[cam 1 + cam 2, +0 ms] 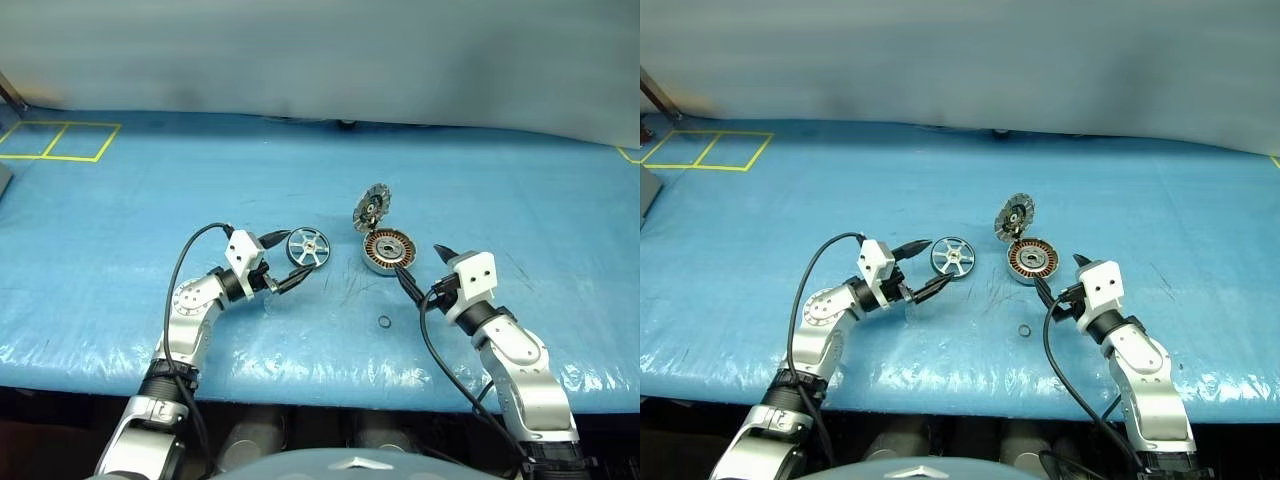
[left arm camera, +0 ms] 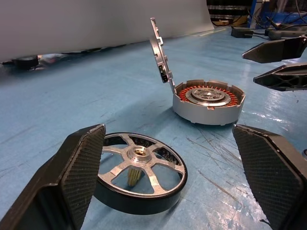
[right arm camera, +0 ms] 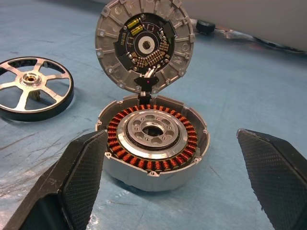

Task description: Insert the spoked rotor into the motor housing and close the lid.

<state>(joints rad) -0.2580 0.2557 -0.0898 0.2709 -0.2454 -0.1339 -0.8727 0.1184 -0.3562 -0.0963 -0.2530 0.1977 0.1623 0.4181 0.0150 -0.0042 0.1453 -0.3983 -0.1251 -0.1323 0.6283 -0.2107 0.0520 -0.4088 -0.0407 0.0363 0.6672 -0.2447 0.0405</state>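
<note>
Rotor (image 1: 307,248): one, a six-spoked silver wheel with a dark rim, flat on the blue table (image 1: 120,220), apart from one copper-wound housing (image 1: 387,252) with its lid (image 1: 372,207) upright. Left gripper (image 1: 286,260) spread beside the rotor, right gripper (image 1: 424,268) spread near the housing; one small ring (image 1: 384,321) nearby.

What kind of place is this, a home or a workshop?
Probably a workshop or robot test bench: a wide table under a blue plastic sheet, yellow tape squares marked on it, and motor parts laid out, an open motor housing and a spoked rotor. Cables lie at the back.
</note>
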